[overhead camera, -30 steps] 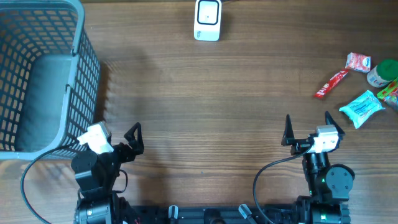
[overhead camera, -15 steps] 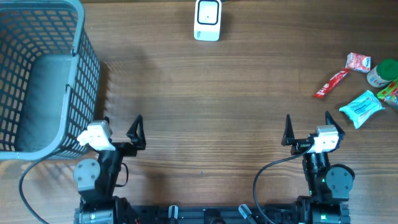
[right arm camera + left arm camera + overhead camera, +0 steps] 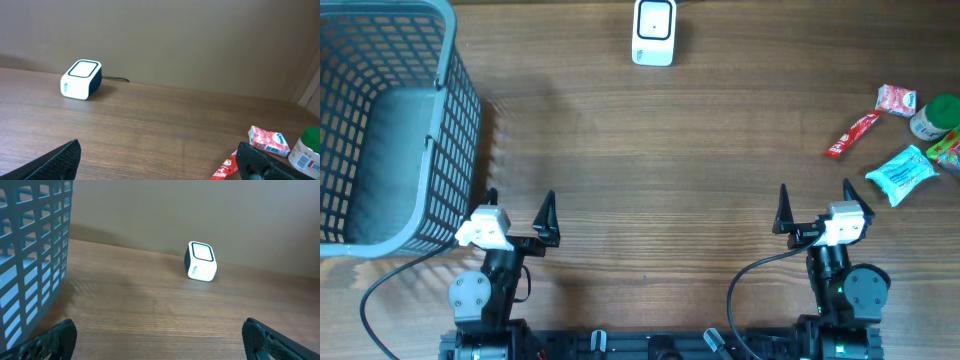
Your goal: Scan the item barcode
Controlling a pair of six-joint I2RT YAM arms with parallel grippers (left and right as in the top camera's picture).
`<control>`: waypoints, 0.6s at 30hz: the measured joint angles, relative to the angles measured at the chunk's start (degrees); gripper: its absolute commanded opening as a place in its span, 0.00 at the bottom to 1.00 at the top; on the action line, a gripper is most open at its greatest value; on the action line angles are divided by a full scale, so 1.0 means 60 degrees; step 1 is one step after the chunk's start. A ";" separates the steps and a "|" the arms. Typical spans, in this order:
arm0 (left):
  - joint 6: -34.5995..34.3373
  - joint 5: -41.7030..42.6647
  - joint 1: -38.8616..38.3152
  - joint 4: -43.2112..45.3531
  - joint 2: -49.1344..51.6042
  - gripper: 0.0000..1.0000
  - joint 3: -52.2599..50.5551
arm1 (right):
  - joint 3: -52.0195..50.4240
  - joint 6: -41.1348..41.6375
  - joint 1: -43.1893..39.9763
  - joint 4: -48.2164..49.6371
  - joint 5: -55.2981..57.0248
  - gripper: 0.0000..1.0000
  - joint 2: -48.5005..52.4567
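Observation:
The white barcode scanner stands at the far middle of the table, also in the left wrist view and the right wrist view. The items lie at the far right: a red stick sachet, a small red packet, a blue packet and a green-lidded jar. My left gripper is open and empty near the front left. My right gripper is open and empty near the front right, well short of the items. The sachet shows beside its right fingertip.
A grey mesh basket fills the far left, close beside the left gripper, and its wall shows at the left of the left wrist view. Another packet lies at the right edge. A cable runs behind the scanner.
The left arm has swung from a rightward tilt to point straight up the table, its gripper rising slightly. The right arm has not moved. Both grippers stayed open.

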 measured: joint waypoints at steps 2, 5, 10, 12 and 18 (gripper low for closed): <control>0.0000 -0.0073 0.0000 0.0073 0.0000 1.00 -0.0011 | 0.0000 0.0000 0.0000 0.0000 0.0000 1.00 0.0000; 0.0000 -0.0164 0.0000 0.0331 0.0000 1.00 -0.0025 | 0.0000 0.0000 0.0000 0.0000 0.0000 1.00 0.0000; 0.0004 -0.0266 -0.0022 0.0062 -0.0011 1.00 -0.0044 | 0.0000 0.0000 0.0000 0.0000 0.0000 1.00 0.0000; 0.0087 -0.0302 -0.0066 0.0055 -0.0011 1.00 -0.0044 | 0.0000 0.0000 0.0000 0.0000 0.0000 1.00 0.0000; 0.0288 -0.0306 -0.0066 0.0055 -0.0011 1.00 -0.0044 | 0.0000 0.0000 0.0000 0.0000 0.0000 1.00 0.0000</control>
